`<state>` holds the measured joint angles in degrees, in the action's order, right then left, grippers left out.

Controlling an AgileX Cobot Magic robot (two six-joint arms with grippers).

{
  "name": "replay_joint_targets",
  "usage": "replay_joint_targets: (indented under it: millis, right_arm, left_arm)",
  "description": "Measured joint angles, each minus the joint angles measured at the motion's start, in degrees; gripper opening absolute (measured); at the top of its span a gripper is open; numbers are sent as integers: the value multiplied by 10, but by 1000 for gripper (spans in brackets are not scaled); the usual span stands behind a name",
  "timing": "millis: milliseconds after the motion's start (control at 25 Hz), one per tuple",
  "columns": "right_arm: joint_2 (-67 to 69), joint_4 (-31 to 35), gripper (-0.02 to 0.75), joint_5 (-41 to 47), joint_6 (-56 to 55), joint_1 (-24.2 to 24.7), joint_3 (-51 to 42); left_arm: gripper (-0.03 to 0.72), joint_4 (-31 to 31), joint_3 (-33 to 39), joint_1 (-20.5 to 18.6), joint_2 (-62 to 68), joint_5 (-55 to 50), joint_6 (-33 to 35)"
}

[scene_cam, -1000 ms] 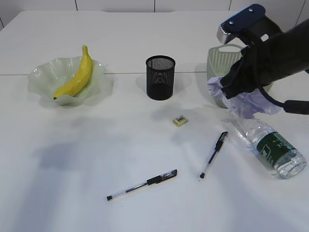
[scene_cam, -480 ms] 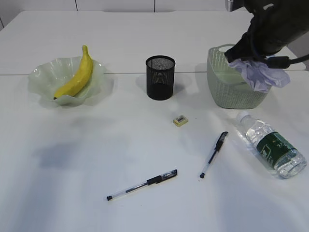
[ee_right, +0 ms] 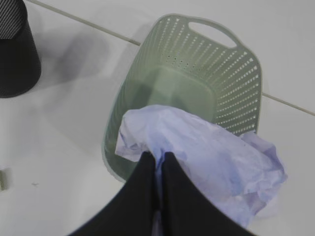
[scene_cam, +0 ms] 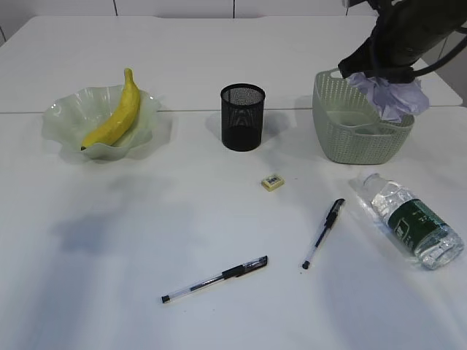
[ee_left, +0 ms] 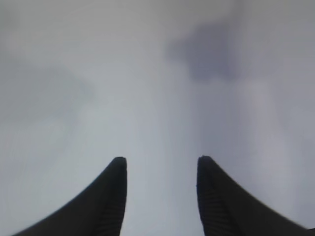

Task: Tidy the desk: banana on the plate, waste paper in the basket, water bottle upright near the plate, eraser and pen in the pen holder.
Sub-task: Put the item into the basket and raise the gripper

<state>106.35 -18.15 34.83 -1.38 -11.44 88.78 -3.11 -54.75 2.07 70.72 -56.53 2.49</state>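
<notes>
The banana [scene_cam: 115, 111] already lies in the pale green plate [scene_cam: 58, 120] at the far left, so that item looks done, and the paper step is in hand: the right gripper [ee_right: 156, 169] is pinched tight on the crumpled lilac waste paper [scene_cam: 390, 95], which hangs over the far right corner of the green basket [scene_cam: 343, 138], partly above its opening and partly spilling past the rim, not yet dropped in. The basket looks empty inside as far as the wrist view shows. Everything else is left to do, in my judgement. The water bottle [scene_cam: 412, 222] lies on its side at the near right, well apart from the plate, its long axis running from the far left to the near right with the cap end pointing toward the basket. The eraser [scene_cam: 272, 181] sits on the table near the middle, in front of the black mesh pen holder [scene_cam: 242, 117], which shows nothing sticking out. Two pens lie flat: the right pen [scene_cam: 323, 233] slants from near left up to far right, and the left pen [scene_cam: 215, 278] lies closer to level, its dark end to the right. The left gripper [ee_left: 160, 196] hangs over bare table with its fingers parted and nothing between them
</notes>
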Motion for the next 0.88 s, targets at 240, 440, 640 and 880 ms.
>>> replay_joint_targets:
  millis: [240,440,640,880]
  right_arm:
    - [30,-12,-3,-6,-1,2,39]
    - [69,-29,-3,-7,-1,3,74]
    - [108,-39,-3,-8,-1,3,114]
    - [146,-40,-3,-7,-1,3,148]
  left_arm:
    - [328,0,0,0,0,3,0]
    - [328,2,0,0,0,4,0]
    - [328,3,0,0,0,4,0]
    - [328,6,0,0,0,4,0]
